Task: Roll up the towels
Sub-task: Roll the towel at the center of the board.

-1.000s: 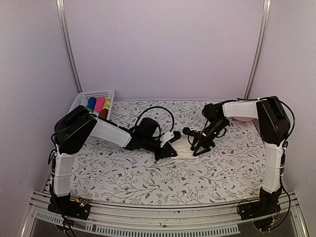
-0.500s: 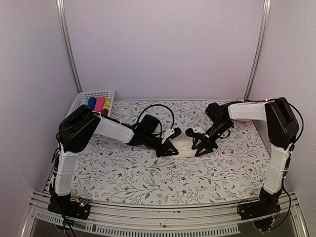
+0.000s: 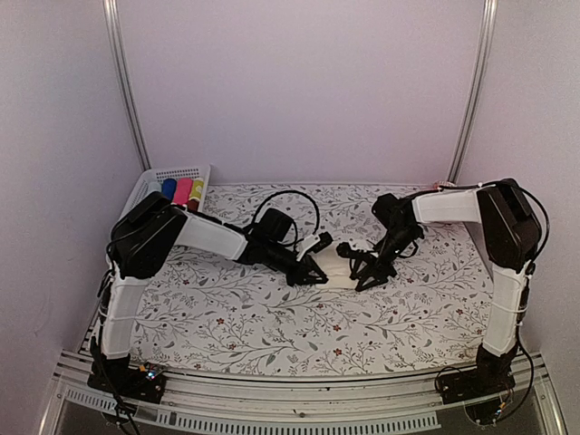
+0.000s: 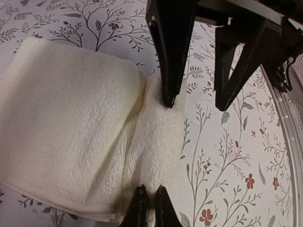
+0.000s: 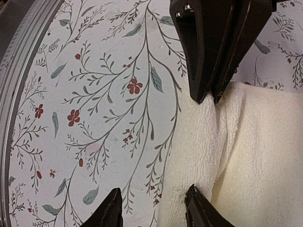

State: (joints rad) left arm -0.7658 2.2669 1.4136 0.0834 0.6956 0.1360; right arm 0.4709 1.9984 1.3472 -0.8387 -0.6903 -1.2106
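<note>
Claws converged on first fold of towel (image 4: 71, 118)
The left claw (image 4: 150, 196), shut, pressed the folded edge; the right claw (image 5: 154, 191), half open and holding nothing, had edged closer

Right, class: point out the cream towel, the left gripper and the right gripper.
cream towel (image 4: 71, 123): left wrist view, its flat middle.
left gripper (image 4: 150, 190): left wrist view, between fingertips.
right gripper (image 5: 154, 190): right wrist view, between fingertips.
</note>
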